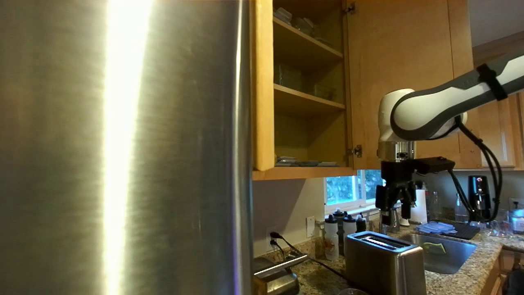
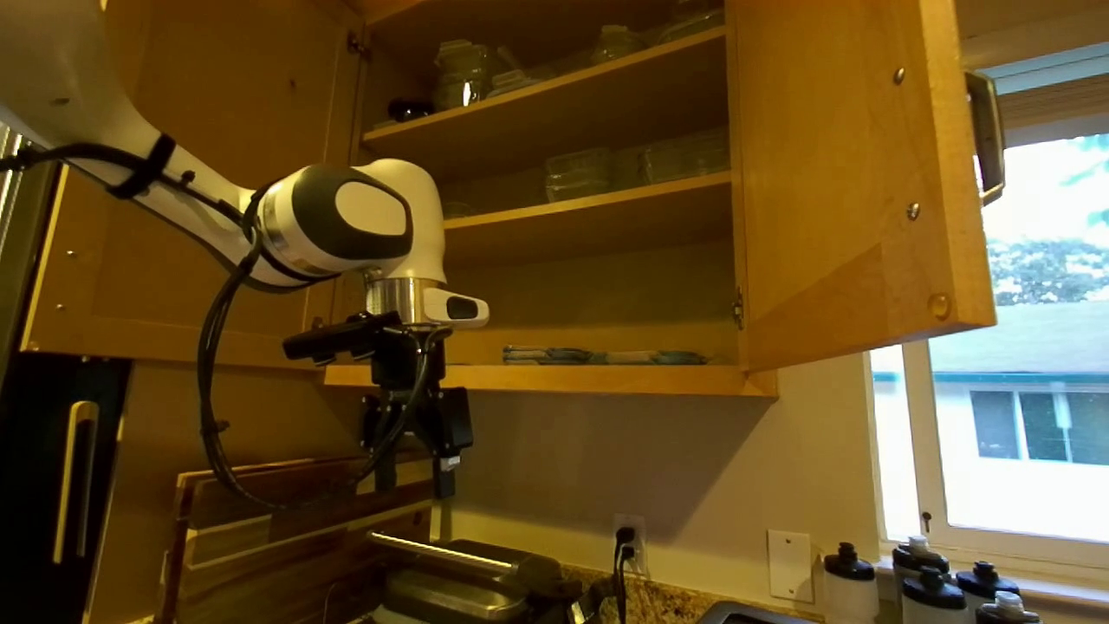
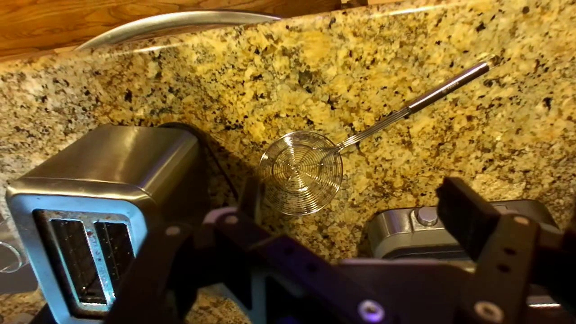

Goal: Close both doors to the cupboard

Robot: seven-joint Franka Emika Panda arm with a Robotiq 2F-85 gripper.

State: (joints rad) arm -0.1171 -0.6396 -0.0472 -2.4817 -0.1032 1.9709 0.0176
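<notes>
A wire skimmer (image 3: 301,173) lies near the toaster (image 3: 103,182).

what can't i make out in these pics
Tops of the doors and cupboard: cut off by the top edge in both exterior views.
Left end of the lower shelf: hidden by the arm in an exterior view.
Containers: too dim to count in both exterior views.
Part of the toaster: hidden by the gripper in the wrist view.

This is a kitchen. A toaster (image 1: 382,264) and a sink (image 1: 452,258) share a speckled counter (image 3: 288,85); clear containers (image 2: 579,173) stand in the cupboard (image 2: 554,379).
</notes>
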